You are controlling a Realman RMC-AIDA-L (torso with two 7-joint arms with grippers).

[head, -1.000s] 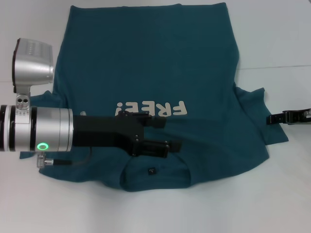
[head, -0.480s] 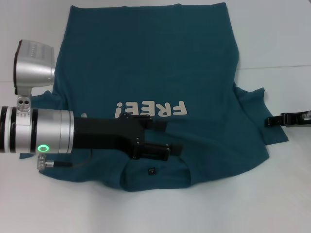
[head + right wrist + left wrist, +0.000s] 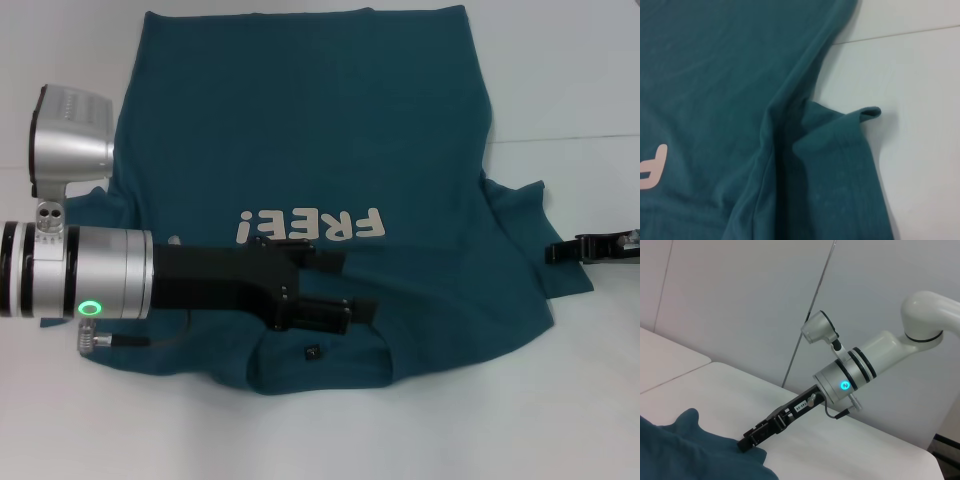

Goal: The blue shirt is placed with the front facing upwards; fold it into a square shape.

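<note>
Left gripper point(image 3: 350, 290): reaches across the upper chest of the shirt, between the lettering and the collar; fingers spread apart, nothing between them.
Blue shirt point(image 3: 320, 140): spread flat on the white table point(image 3: 560, 60), front up, collar toward the robot, white "FREE!" lettering point(image 3: 312, 226) across the chest.
Right sleeve point(image 3: 840, 165): rumpled, its edge curled up.
Right gripper point(image 3: 560, 250): at that sleeve's outer edge, touching the cloth; whether it pinches the cloth, cannot tell.
</note>
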